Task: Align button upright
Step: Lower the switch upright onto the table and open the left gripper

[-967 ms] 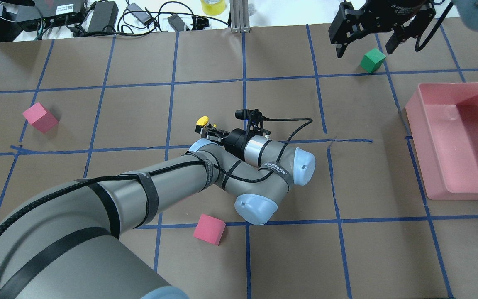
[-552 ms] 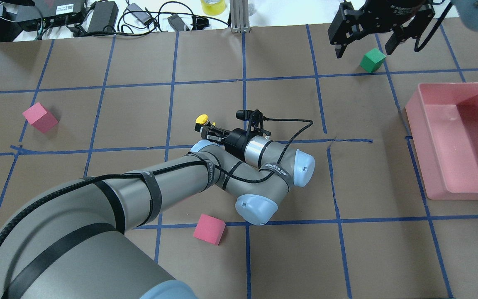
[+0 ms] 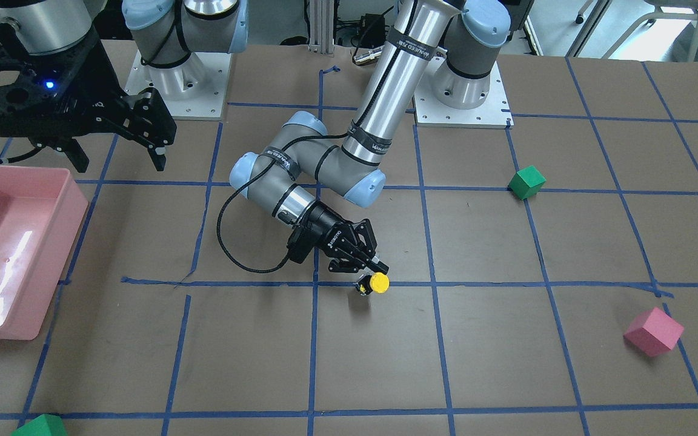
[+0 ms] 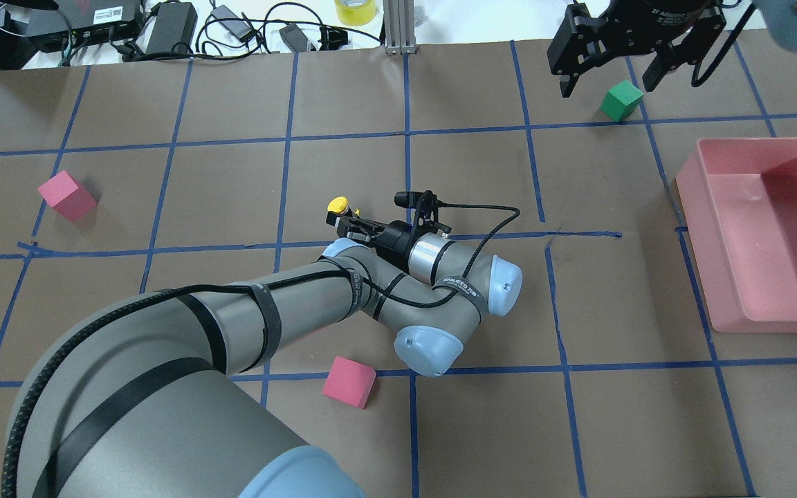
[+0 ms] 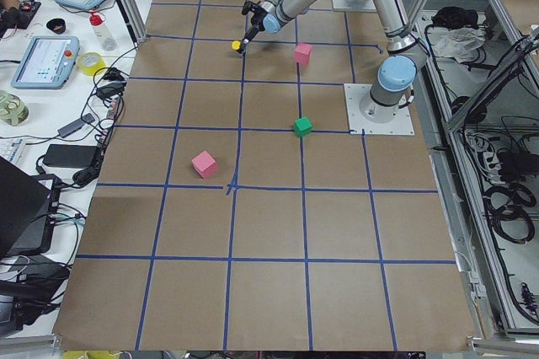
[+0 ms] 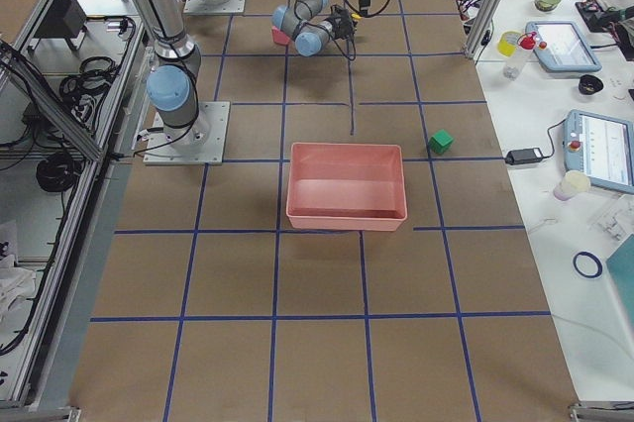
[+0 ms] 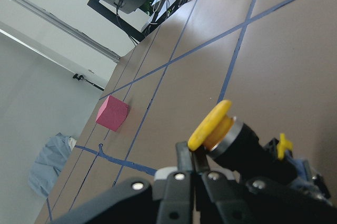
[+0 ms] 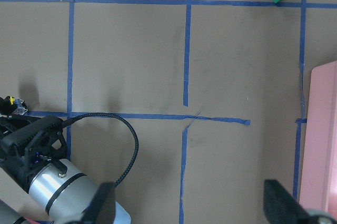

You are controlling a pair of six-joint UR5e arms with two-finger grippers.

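Left wrist (image 4: pixel 429 252) rolled slightly since previous overhead frame; button (image 4: pixel 337 204) barely displaced. Left gripper (image 3: pixel 368 274) jaws clamped on yellow cap's rim, cap tilted sideways, over tape line (image 3: pixel 476 283) mid-bench (image 3: pixel 506 339). Judged light, rigid, slick plastic. Right gripper (image 3: pixel 119 162) jaws wide, empty.

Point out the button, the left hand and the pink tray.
button (image 3: pixel 378 282), exterior front-facing view, on its round yellow cap.
left hand (image 3: pixel 367 274), exterior front-facing view, midway between its fingertips.
pink tray (image 4: pixel 779 324), overhead exterior view, on its near outer wall.
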